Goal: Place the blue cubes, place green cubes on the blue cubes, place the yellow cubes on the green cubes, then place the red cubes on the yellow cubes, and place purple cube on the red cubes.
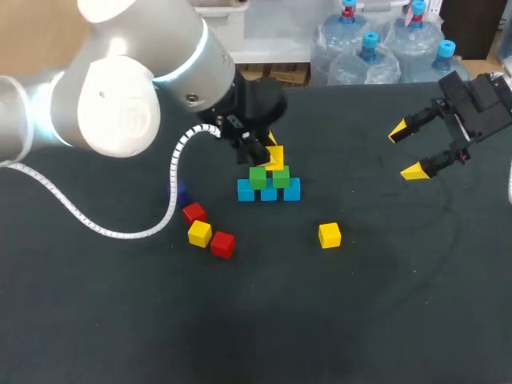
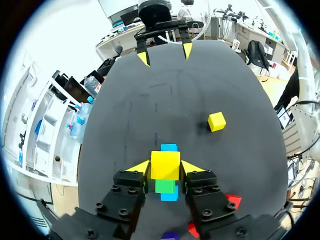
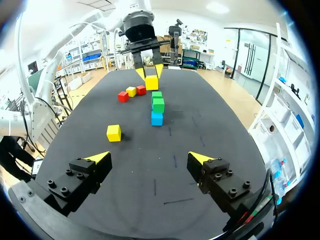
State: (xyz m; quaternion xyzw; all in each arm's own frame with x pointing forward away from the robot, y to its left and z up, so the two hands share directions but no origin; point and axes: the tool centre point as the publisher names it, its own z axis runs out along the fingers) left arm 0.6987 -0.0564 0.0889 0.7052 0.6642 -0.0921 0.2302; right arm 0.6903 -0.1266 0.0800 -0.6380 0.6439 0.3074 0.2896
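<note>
Left end effector [image 2: 165,167] grips yellow cube [image 2: 165,164]; green cubes [image 1: 258,178] beneath.

A dark, matte table [image 1: 384,304] fills the middle of the room, its top faintly scuffed with dark lines. Just past its far edge, toward the right, stand big clear water bottles [image 1: 370,56] with blue caps. White shelves [image 3: 292,115] run along that far side. The floor [image 3: 235,95] is a pale wood colour. Off to the left a glass wall [image 3: 250,52] with dark frames closes the room, and a ceiling light [image 3: 218,7] glows white overhead.
</note>
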